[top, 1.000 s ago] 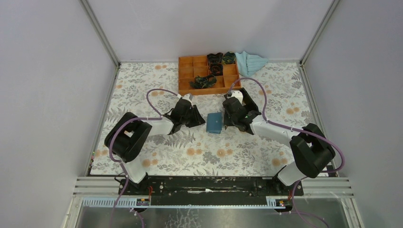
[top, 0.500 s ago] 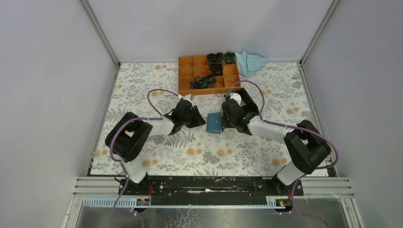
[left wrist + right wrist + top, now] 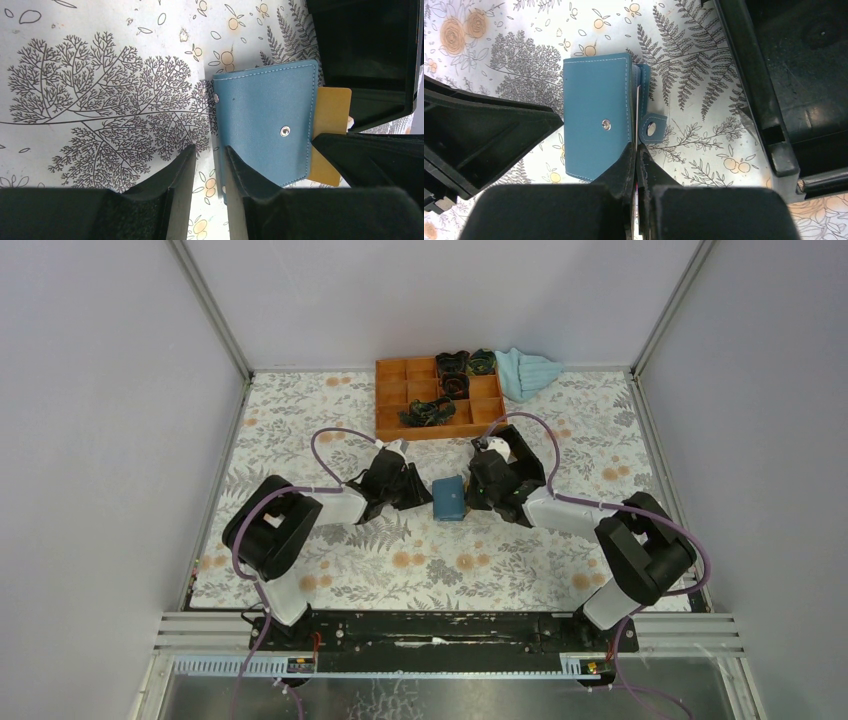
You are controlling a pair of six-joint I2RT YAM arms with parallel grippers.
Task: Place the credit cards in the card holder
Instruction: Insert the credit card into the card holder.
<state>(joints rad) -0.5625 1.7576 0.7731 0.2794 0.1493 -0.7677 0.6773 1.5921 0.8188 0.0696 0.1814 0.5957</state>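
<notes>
Probably stiff, slick: credit card [image 3: 332,115] clenched at outer edge by right end effector [image 3: 638,150], half inside card holder [image 3: 265,125]; left end effector [image 3: 210,152] released.

card holder [image 3: 260,115] — matt stitched leather, metal snap [image 3: 285,131]

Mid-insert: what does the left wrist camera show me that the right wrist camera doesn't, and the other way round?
Only the left wrist: the tan face of the credit card sticking out of the card holder on the side away from the left gripper, which is open at the holder's near corner. Only the right wrist: the clasp tab lying loose beside the holder, and the right gripper shut, with the card showing only as a thin edge. Both: the folded holder with its snap stud, and the black box.
</notes>
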